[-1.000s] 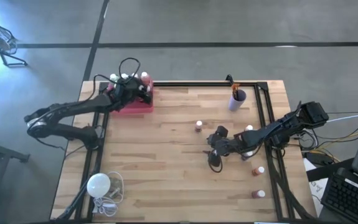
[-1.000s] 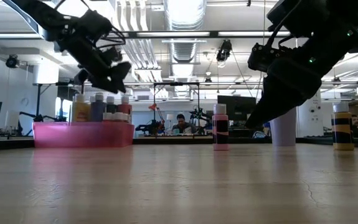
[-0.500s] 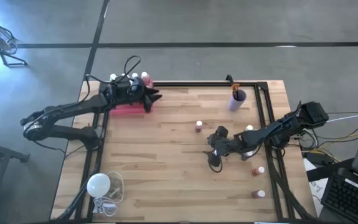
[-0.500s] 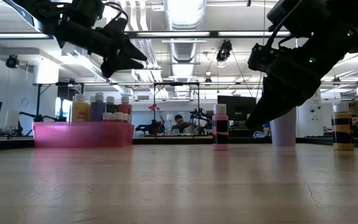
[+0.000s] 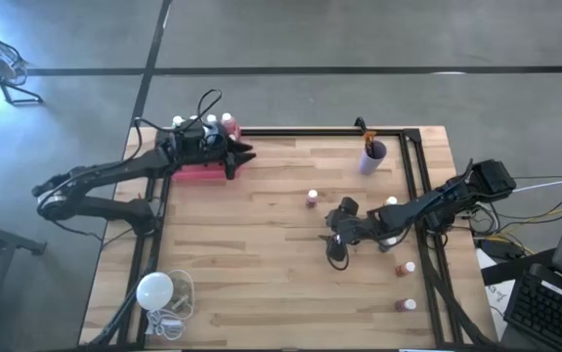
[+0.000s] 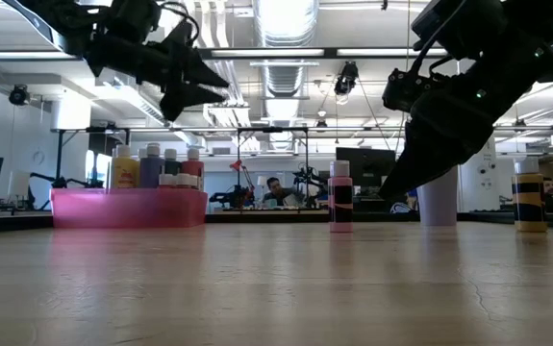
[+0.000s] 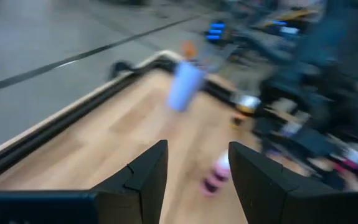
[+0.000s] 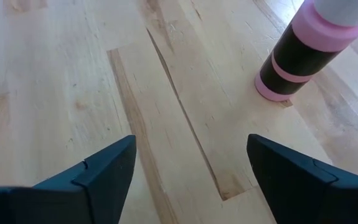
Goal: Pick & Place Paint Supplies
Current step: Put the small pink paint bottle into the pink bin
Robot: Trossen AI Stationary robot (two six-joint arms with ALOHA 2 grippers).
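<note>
Desk [image 8: 166,124]: pale wood planks, smooth, visible grain and seams. Pink bottle [image 8: 306,53]: glossy plastic, dark band. Bin [image 6: 127,207]: translucent pink plastic. Frame rails [image 5: 300,130]: matt black metal.
</note>
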